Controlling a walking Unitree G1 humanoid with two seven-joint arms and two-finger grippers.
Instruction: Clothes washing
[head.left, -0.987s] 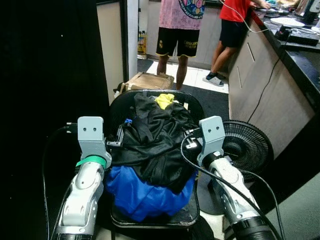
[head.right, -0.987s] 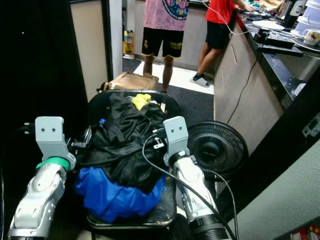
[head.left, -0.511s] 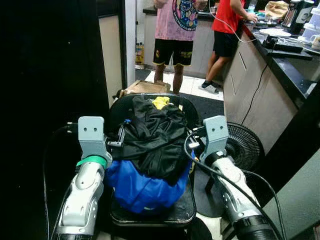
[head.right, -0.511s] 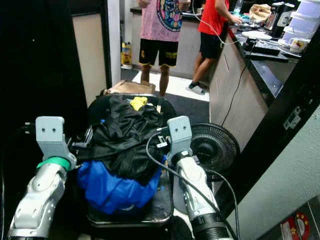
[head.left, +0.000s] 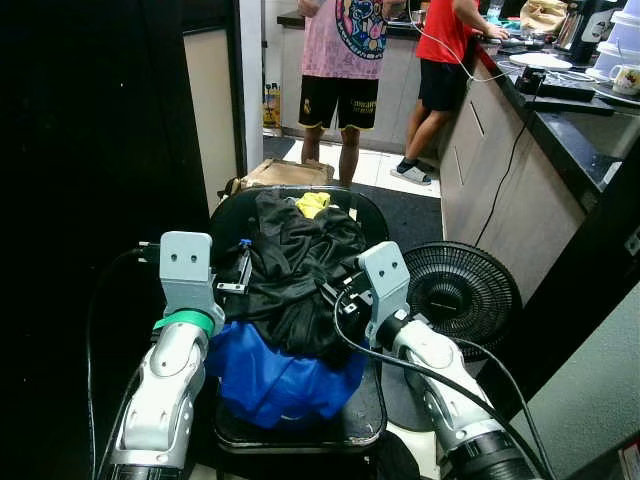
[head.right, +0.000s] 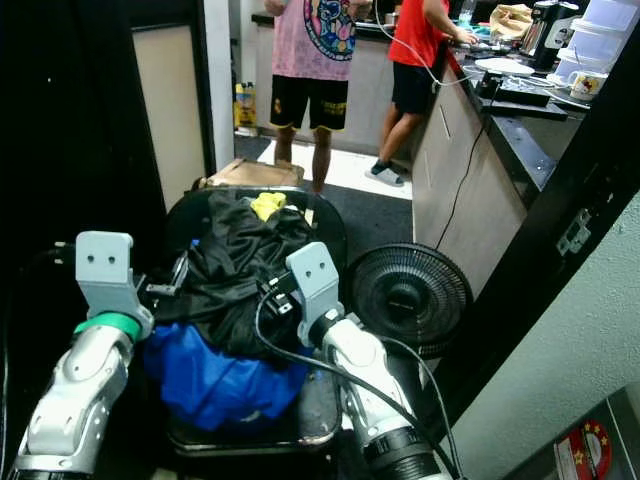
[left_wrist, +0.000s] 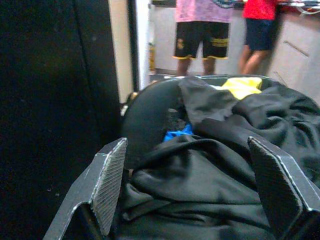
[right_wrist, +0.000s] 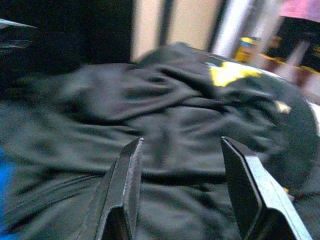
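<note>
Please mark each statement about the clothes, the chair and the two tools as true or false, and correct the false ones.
1. A black garment lies on top of the pile on the chair. True.
2. The blue cloth is at the top of the pile. False: it is at the bottom front, under the black garment.
3. The left tool is open. True.
4. The fan stands to the robot's left of the chair. False: it stands to the right.
5. The right tool is shut on the yellow cloth. False: it is open before the black garment.

clothes pile (head.left: 295, 280) heaped over chair (head.left: 370, 420), fan (head.left: 460, 295) just beside, wall (head.left: 90, 200) opposite.
</note>
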